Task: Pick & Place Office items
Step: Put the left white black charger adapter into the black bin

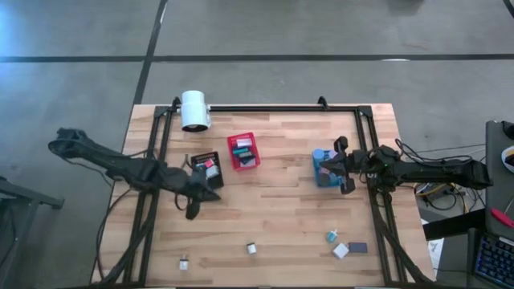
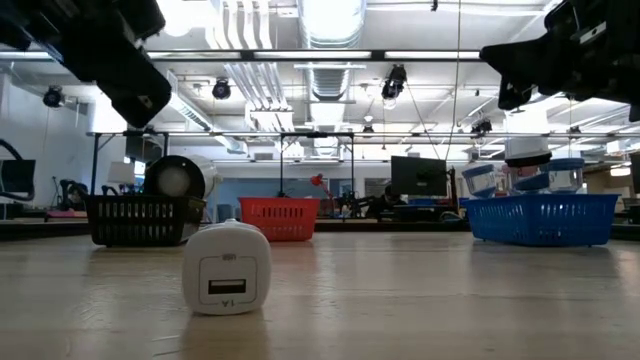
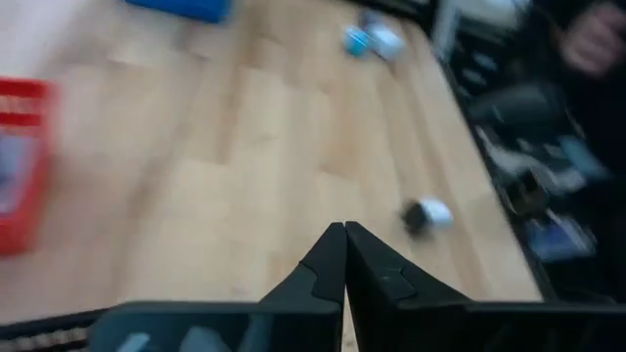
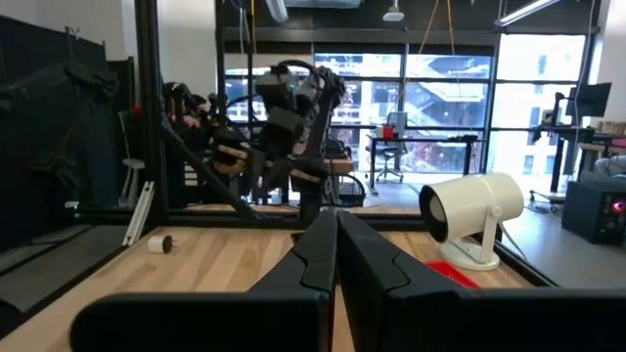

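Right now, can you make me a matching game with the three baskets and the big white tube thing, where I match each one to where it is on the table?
Things:
1. red bin
2. blue bin
3. black bin
4. white cylinder

Places, seen from above:
A. at the far edge of the table, near its left corner
B. right by the right gripper
C. beside the left gripper, on the left half
D. between the other two bins, slightly farther back

Pairs: 1-D, 2-B, 3-C, 4-A

Bins: red (image 1: 243, 152), blue (image 1: 323, 168), blk (image 1: 206, 168); white cylinder (image 1: 193, 110).
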Controlling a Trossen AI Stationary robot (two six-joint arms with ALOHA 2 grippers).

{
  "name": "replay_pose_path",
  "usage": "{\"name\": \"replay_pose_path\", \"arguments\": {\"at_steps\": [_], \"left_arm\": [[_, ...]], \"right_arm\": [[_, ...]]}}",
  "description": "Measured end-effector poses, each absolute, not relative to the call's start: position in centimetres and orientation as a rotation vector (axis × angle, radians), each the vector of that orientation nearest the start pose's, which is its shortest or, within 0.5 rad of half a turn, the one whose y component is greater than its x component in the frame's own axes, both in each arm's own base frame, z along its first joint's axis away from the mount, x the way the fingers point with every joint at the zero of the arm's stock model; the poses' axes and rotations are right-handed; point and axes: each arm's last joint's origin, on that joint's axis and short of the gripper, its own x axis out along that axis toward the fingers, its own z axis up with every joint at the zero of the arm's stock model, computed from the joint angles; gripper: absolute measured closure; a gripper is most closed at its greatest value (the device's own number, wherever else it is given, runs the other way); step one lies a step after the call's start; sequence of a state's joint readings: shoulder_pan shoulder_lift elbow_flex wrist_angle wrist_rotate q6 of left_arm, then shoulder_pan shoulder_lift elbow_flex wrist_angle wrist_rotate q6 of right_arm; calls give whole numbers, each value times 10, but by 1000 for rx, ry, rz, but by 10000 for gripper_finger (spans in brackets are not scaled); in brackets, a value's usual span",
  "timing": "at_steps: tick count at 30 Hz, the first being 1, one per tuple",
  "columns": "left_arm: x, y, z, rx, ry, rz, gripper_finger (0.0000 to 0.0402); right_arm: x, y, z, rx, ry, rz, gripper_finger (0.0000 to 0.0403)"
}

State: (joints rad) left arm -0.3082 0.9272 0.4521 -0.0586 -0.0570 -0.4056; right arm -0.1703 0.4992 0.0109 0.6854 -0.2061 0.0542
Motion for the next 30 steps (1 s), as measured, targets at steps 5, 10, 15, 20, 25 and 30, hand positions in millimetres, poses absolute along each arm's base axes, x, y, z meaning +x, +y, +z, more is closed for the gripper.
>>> {"name": "replay_pose_path", "arguments": {"at_steps": [5,10,15,20,25,30], "left_arm": [[189,-82,218,-282,780,-207,393],[174,-114,231,-344,1053,-100,389],[152,-151,244,-406,1126,-36,360],[139,-181,243,-475,1112,17,311],[142,-207,236,-474,1145,33,241],[153,-229,227,-373,1224,-3,161]], "right_arm": [[126,-16,187,30,-192,42,394],[126,-16,187,24,-192,42,394],[126,-16,187,9,-193,41,394],[126,-16,187,-17,-194,39,394],[126,-16,187,-31,-196,38,394],[126,-16,188,-45,-201,37,394]]}}
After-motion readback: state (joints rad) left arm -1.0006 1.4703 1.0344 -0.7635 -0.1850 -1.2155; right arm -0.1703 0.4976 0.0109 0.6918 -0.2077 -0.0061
